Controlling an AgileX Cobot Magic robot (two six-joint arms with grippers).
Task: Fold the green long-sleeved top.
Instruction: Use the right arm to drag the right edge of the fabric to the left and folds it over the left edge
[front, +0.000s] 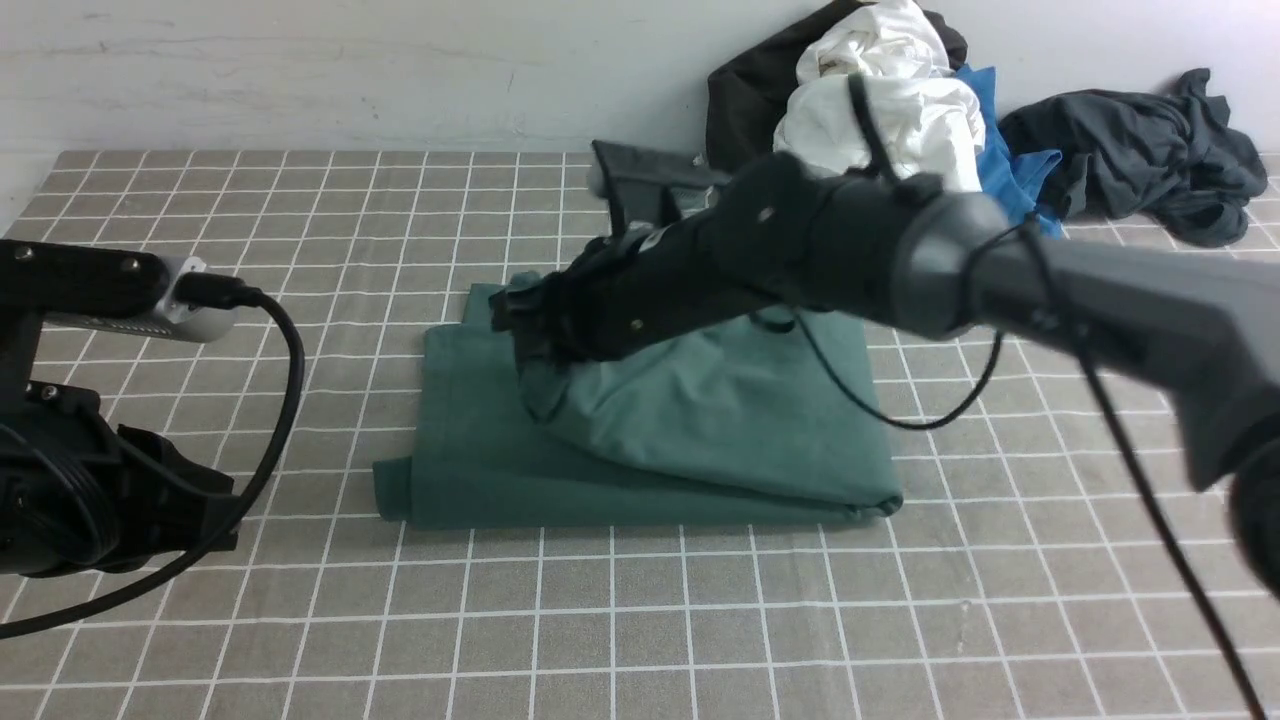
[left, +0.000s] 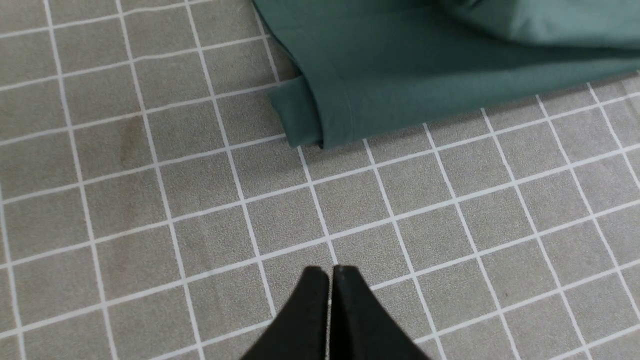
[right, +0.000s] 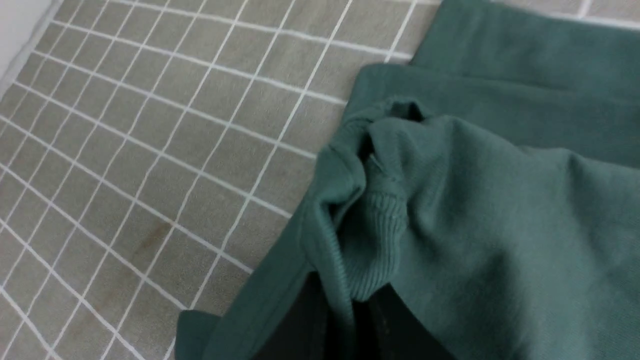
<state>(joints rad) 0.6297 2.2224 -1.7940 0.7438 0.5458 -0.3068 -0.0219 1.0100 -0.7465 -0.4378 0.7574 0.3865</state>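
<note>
Lying on the tabletop (front: 620, 620), a matte grey-brown surface ruled with white grid lines (some of them slightly wavy), the green long-sleeved top (front: 720, 400) forms a broad, roughly rectangular bundle. Its cloth is soft and smooth, dark forest green, with a long, fairly straight near edge and a rounded corner toward the right. A short, blunt tab of the same fabric pokes out at the near left corner. Across the middle, a loose upper layer rises in rounded folds and ends in a bunched, twisted bit of finely ribbed knit.

That gathered fabric is pinched in the right gripper (right: 345, 300), its jaws nearly closed with a narrow fold between the tips. The right arm (front: 900, 250) reaches in from the right side, slanting down and leftward over the garment, a slack black cable looping beneath it; parts of the arm look blurred. The left gripper (left: 331, 272) is shut, tips together and holding nothing, over bare tabletop near the top. The left arm (front: 90, 430) sits at the left edge, its black cable curving in a thick arc.

Behind, glossy, crumpled white fabric (front: 885, 110) sits beside black cloth (front: 750, 100), bright blue cloth (front: 1010, 170) and a wrinkled dark grey garment (front: 1130, 150), against a pale, scuffed wall (front: 400, 70).
</note>
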